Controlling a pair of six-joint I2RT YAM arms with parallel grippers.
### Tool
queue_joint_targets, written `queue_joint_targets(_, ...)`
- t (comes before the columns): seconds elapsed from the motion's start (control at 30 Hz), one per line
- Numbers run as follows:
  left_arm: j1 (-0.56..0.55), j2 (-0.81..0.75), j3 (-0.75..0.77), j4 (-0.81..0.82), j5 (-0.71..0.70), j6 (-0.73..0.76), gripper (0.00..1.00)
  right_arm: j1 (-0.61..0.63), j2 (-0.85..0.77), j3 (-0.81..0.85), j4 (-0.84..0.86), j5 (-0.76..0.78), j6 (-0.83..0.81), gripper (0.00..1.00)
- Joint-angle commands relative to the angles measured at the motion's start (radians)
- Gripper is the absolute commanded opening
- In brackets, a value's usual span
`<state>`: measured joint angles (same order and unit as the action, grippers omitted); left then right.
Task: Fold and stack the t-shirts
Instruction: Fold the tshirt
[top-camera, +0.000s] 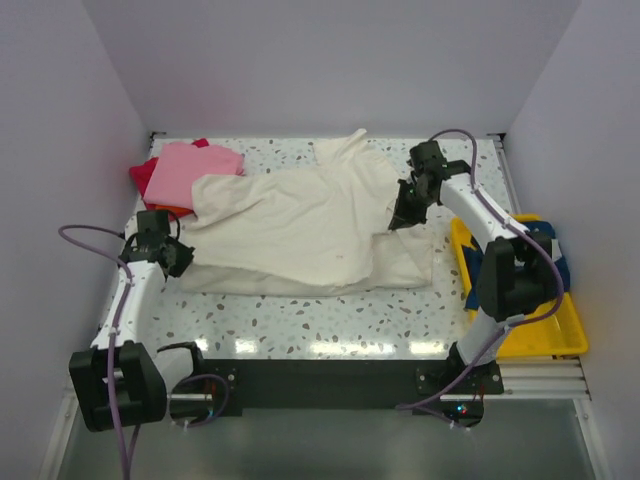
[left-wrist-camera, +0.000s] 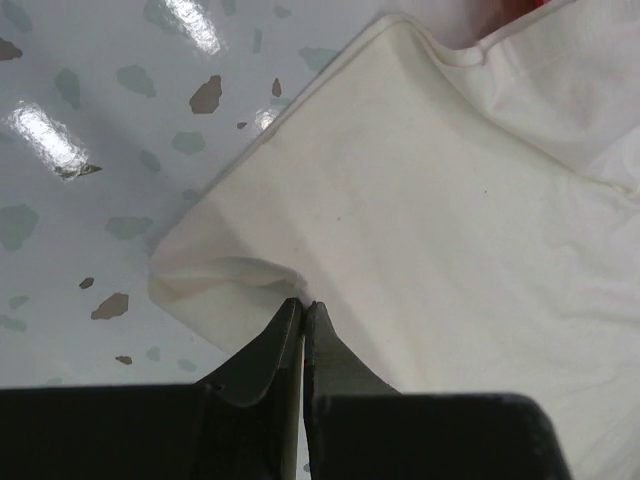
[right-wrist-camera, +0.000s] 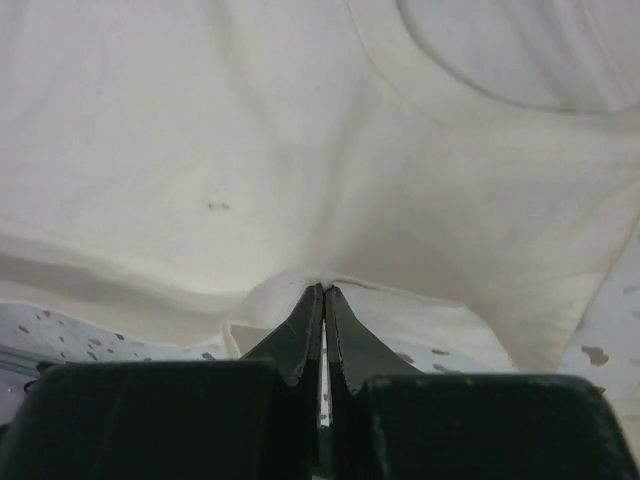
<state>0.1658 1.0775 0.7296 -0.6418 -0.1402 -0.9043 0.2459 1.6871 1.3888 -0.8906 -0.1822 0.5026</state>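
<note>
The large cream t-shirt (top-camera: 300, 225) lies spread across the middle of the table. My left gripper (top-camera: 178, 252) is shut on its left edge, pinching a fold of the cream cloth (left-wrist-camera: 400, 230) at the fingertips (left-wrist-camera: 303, 305). My right gripper (top-camera: 406, 215) is shut on the shirt's right part, a ridge of cream cloth (right-wrist-camera: 300, 180) pulled up between its tips (right-wrist-camera: 323, 288). A pink shirt (top-camera: 190, 168) lies on a red one (top-camera: 143, 176) at the back left, with an orange edge (top-camera: 170, 210) below. A navy shirt (top-camera: 556, 262) lies in the tray.
A yellow plastic tray (top-camera: 545, 335) stands at the right edge beside the right arm. White walls close in the table on three sides. The speckled tabletop (top-camera: 300, 325) shows in front of the cream shirt.
</note>
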Motion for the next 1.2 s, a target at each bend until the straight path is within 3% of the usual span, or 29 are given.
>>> queue_joint_targets(0.0,0.027,0.047,0.016,0.123,0.021,0.010,0.00,-0.026,0.081,0.134,0.067,-0.008,-0.064,0.00)
queue_joint_targets(0.23,0.057,0.067,0.005,0.183,0.016,0.001,0.00,-0.036,0.256,0.355,0.048,0.001,-0.091,0.00)
queue_joint_targets(1.17,0.084,0.134,-0.045,0.367,0.002,0.010,0.00,-0.063,0.445,0.664,-0.027,0.027,-0.130,0.00)
